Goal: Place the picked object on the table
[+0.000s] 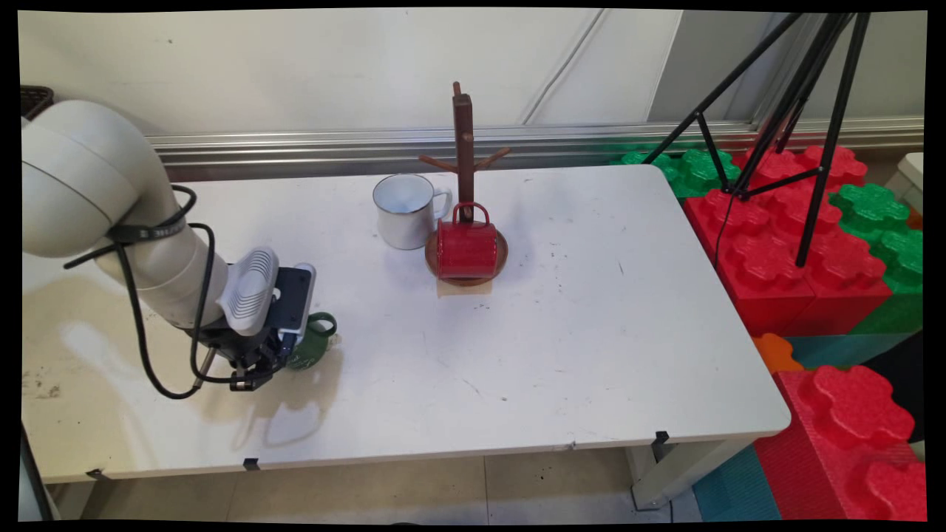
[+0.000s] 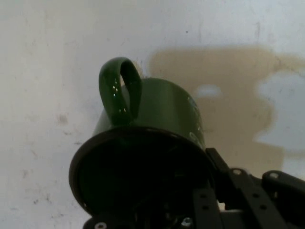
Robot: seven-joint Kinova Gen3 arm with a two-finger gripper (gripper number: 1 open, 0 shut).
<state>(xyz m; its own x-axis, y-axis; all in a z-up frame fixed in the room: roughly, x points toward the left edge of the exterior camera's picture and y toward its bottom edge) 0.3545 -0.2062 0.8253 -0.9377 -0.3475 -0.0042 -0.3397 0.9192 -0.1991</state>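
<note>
My hand view shows the black end effector (image 2: 157, 210) clenched on the glossy green enamel mug's (image 2: 157, 114) rim; my main view places it near the white desk's (image 1: 591, 332) left edge.

The gripper (image 1: 255, 375) sits low at the table's (image 1: 591, 355) eight o'clock side, against a green mug (image 1: 314, 346) that lies tilted just at its three o'clock; its fingers are hidden by the wrist, so the hold is unclear. Well apart, toward one o'clock, a red mug (image 1: 466, 248) lies on its side on the round base of a wooden mug tree (image 1: 464, 151). A white mug (image 1: 405, 210) stands upright just at the red mug's ten o'clock.
</note>
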